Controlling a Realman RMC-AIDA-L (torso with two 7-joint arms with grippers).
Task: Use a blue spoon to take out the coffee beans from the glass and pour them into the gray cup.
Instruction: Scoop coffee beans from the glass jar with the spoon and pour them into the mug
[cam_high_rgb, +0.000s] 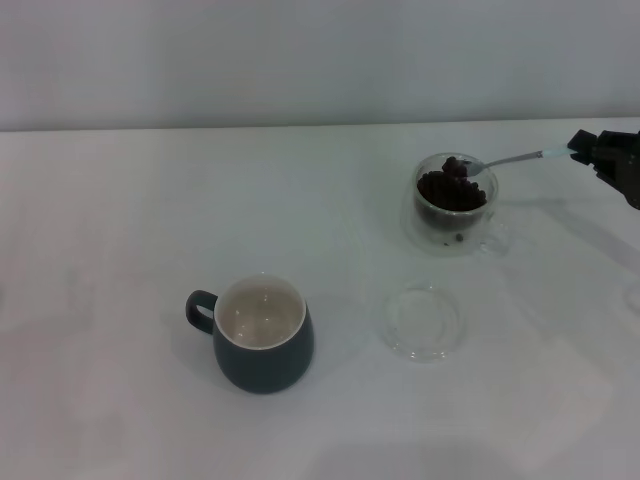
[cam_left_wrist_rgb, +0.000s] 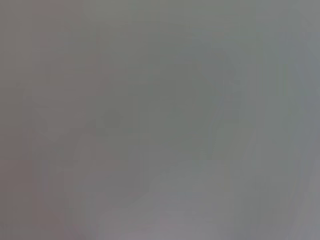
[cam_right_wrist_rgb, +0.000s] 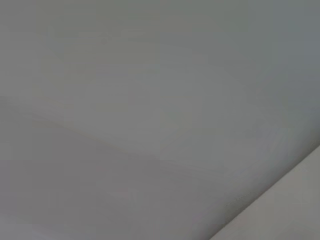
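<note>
In the head view my right gripper (cam_high_rgb: 582, 146) is at the far right edge, shut on the pale-blue handle of the blue spoon (cam_high_rgb: 520, 158). The spoon's metal bowl lies over the rim of the glass (cam_high_rgb: 455, 204) with a few coffee beans (cam_high_rgb: 458, 166) on it. The glass stands at the right back of the table and holds a heap of dark beans (cam_high_rgb: 452, 192). The gray cup (cam_high_rgb: 260, 335) stands at the front centre-left, its handle to the left, its white inside empty. My left gripper is out of view. Both wrist views show only blank grey.
A flat clear glass saucer (cam_high_rgb: 422, 320) lies on the white table (cam_high_rgb: 120, 220) in front of the glass, to the right of the gray cup. A pale wall runs behind the table's far edge.
</note>
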